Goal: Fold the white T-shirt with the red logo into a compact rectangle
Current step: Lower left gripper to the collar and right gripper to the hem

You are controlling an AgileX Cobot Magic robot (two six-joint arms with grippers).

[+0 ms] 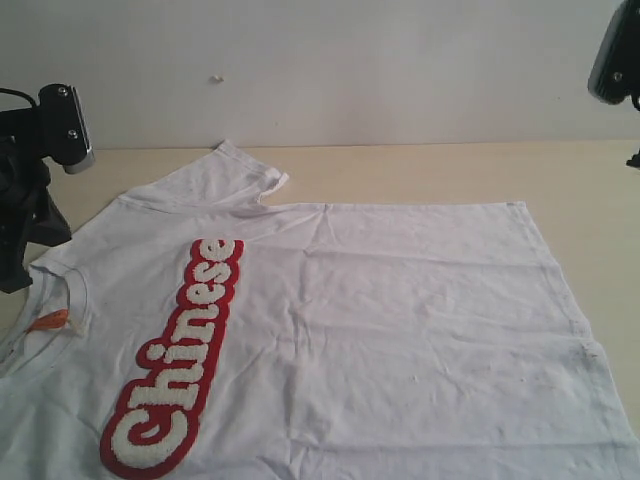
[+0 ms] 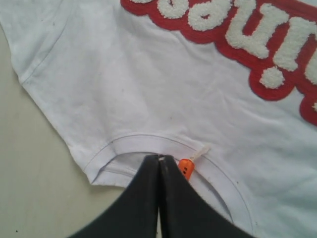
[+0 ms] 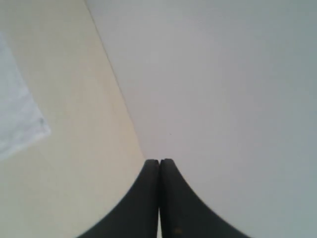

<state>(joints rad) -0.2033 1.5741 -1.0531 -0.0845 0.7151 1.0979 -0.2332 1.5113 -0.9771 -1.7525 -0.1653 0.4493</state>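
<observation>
The white T-shirt point(image 1: 400, 330) lies flat and spread out on the table, collar at the left, hem at the right. The red logo point(image 1: 180, 360) with white letters runs across its chest and also shows in the left wrist view point(image 2: 233, 34). An orange neck tag point(image 1: 48, 322) sits at the collar. My left gripper point(image 2: 159, 157) is shut with nothing in it, hovering over the collar just beside the tag point(image 2: 186, 168). My right gripper point(image 3: 159, 161) is shut and empty, raised off the table to the right; only a corner of the shirt point(image 3: 15, 114) shows in its view.
The beige table point(image 1: 450, 170) meets a white wall point(image 1: 350, 60) at the back. One sleeve point(image 1: 240, 170) lies toward the wall. The left arm point(image 1: 20, 220) stands at the left edge, and the right arm's housing point(image 1: 615, 50) hangs at the top right.
</observation>
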